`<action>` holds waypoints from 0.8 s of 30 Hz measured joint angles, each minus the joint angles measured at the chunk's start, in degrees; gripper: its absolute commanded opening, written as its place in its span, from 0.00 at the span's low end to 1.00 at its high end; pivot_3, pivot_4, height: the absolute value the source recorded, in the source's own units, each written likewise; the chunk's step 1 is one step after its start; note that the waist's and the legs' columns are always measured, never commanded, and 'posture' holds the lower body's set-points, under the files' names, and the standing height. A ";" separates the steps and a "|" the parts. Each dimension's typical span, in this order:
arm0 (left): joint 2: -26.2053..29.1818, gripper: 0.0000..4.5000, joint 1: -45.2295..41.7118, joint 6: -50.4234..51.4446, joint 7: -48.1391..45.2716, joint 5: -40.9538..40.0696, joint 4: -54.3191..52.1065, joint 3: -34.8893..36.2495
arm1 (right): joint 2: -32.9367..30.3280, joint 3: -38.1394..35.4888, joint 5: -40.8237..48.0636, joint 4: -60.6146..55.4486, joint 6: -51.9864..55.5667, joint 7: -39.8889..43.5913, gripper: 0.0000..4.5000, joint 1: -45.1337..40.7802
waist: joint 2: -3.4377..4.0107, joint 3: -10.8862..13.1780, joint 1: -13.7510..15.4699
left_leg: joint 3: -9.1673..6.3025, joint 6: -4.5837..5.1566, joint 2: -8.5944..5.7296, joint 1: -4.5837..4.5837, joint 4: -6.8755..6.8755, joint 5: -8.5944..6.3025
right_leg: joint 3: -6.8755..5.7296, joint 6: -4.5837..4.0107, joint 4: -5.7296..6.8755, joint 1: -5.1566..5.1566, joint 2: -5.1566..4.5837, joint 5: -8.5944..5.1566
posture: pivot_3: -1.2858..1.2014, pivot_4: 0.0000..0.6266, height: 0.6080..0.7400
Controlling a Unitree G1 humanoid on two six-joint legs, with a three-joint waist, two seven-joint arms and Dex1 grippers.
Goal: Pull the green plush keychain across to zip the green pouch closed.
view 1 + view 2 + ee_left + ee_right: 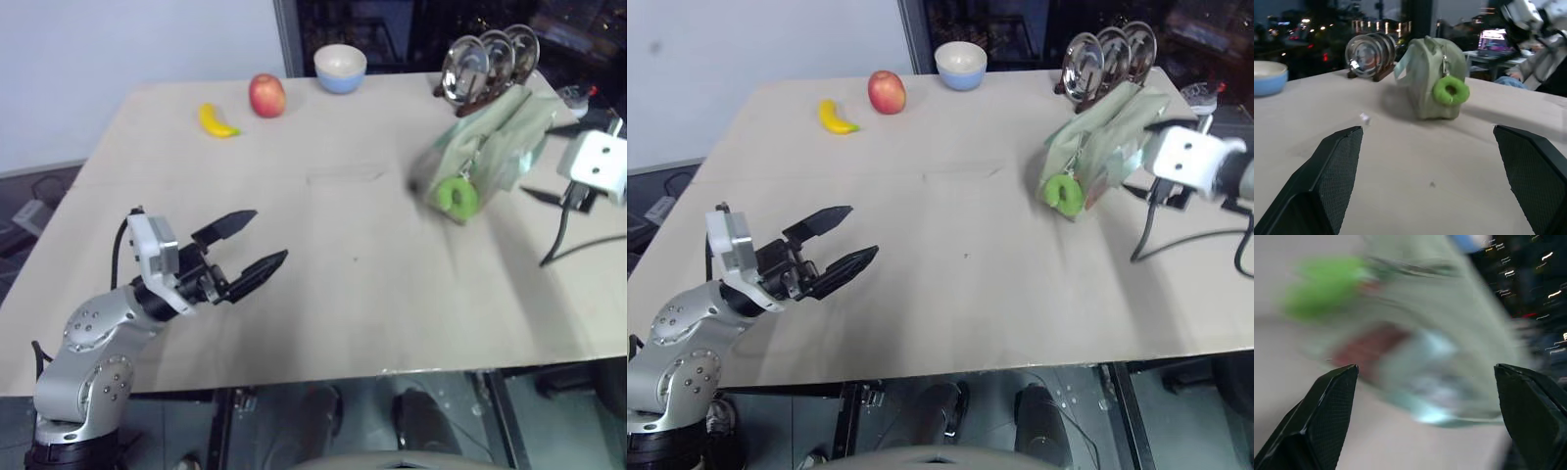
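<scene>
The green pouch (500,137) stands at the far right of the table, pale sage fabric with a clear window and something red inside (1366,345). From its near left end hangs the green plush keychain (456,196), a lime fuzzy ring, which also shows in the left wrist view (1450,90). My right gripper (1425,367) is open and close against the pouch's right side, with the pouch in front of its spread fingers and the keychain (1322,284) off to one side. Over the table's near left part my left gripper (268,235) is open and holds nothing, pointing across at the pouch.
At the back of the table lie a yellow banana (217,121), a red apple (266,95) and a pale blue bowl (340,69). A rack of metal lids (490,61) stands just behind the pouch. A black cable (568,245) trails over the right edge.
</scene>
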 measured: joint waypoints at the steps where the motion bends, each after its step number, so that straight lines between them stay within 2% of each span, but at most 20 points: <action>1: -0.03 0.99 -0.05 -0.16 -0.03 0.54 0.03 -0.52 | 0.75 2.14 -2.84 4.65 -3.83 -0.79 1.00 -3.15 | 0.01 0.00 -0.19 | 0.04 0.01 0.00 -0.02 -0.03 -0.01 | 0.07 0.00 -0.02 -0.05 0.06 0.00 | 0.52 0.24 1.00; 8: -1.60 0.99 2.56 -1.79 0.95 2.51 0.14 -0.97 | 5.61 14.08 -20.81 30.83 -22.65 -11.65 1.00 -21.40 | 0.03 0.03 -1.05 | 0.16 0.06 -0.01 -0.16 -0.19 -0.04 | 0.24 -0.01 -0.05 -0.34 0.13 0.00 | 0.52 0.24 1.00; 14: -2.32 0.99 4.32 -2.89 1.65 3.83 -0.22 -0.97 | 7.94 17.62 -27.26 40.30 -28.43 -19.10 1.00 -27.36 | 0.03 0.03 -1.09 | 0.19 0.06 -0.02 -0.12 -0.15 -0.04 | 0.31 -0.01 0.04 -0.33 0.16 0.00 | 0.52 0.24 1.00; 17: -2.54 1.00 4.32 -3.30 2.42 4.15 -0.29 -0.97 | 8.54 18.54 -28.65 42.82 -29.70 -20.30 0.84 -28.67 | 0.03 0.03 -1.11 | 0.19 0.06 -0.02 -0.10 -0.13 -0.04 | 0.32 -0.01 0.08 -0.33 0.18 0.00 | 0.52 0.24 1.00; 18: -2.59 1.00 4.32 -3.68 2.68 4.20 -0.30 -0.97 | 8.62 18.73 -28.95 43.79 -30.24 -20.48 0.71 -29.11 | 0.03 0.03 -1.12 | 0.19 0.06 -0.01 -0.10 -0.13 -0.04 | 0.32 -0.01 0.08 -0.33 0.18 0.00 | 0.52 0.24 1.00; 19: -2.60 1.00 4.32 -3.79 2.72 4.22 -0.30 -0.97 | 8.62 18.73 -28.97 44.05 -30.51 -20.49 0.66 -29.21 | 0.04 0.03 -1.14 | 0.19 0.06 -0.01 -0.10 -0.13 -0.04 | 0.33 -0.01 0.08 -0.33 0.18 0.00 | 0.52 0.24 1.00; 20: -2.60 1.00 4.31 -3.90 2.77 4.34 -0.30 -0.97 | 8.69 18.73 -28.96 44.40 -30.82 -20.44 0.51 -29.35 | 0.04 0.03 -1.15 | 0.20 0.06 -0.01 -0.10 -0.13 -0.04 | 0.33 -0.01 0.07 -0.33 0.19 0.00 | 0.52 0.24 1.00; 24: -2.60 1.00 4.17 -4.17 3.18 5.13 -0.30 -0.99 | 9.00 18.42 -27.99 44.41 -31.00 -19.45 0.15 -29.42 | 0.04 0.03 -1.33 | 0.21 0.06 -0.01 -0.08 -0.13 -0.04 | 0.36 -0.01 0.09 -0.32 0.20 0.00 | 0.52 0.24 1.00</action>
